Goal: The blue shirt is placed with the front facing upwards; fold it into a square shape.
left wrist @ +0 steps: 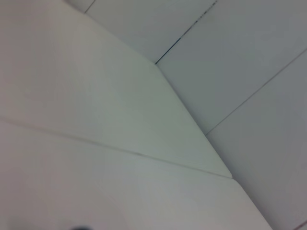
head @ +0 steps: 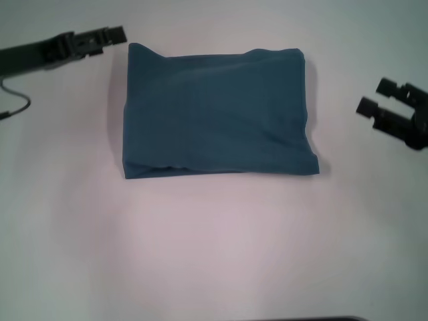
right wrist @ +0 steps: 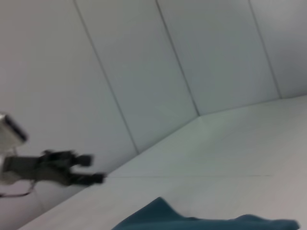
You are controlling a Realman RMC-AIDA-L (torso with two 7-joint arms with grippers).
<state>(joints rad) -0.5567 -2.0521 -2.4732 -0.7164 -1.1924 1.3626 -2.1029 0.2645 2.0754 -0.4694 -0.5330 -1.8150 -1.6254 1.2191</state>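
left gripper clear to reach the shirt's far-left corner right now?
Probably yes. The left gripper sits just beside the far-left corner of the folded blue shirt, with only bare table between them. The right gripper is off on the other side, out of the way.

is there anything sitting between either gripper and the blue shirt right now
Nothing visible. The blue shirt lies folded on the bare white table. The left gripper is just off its far left corner, the right gripper off its right edge.
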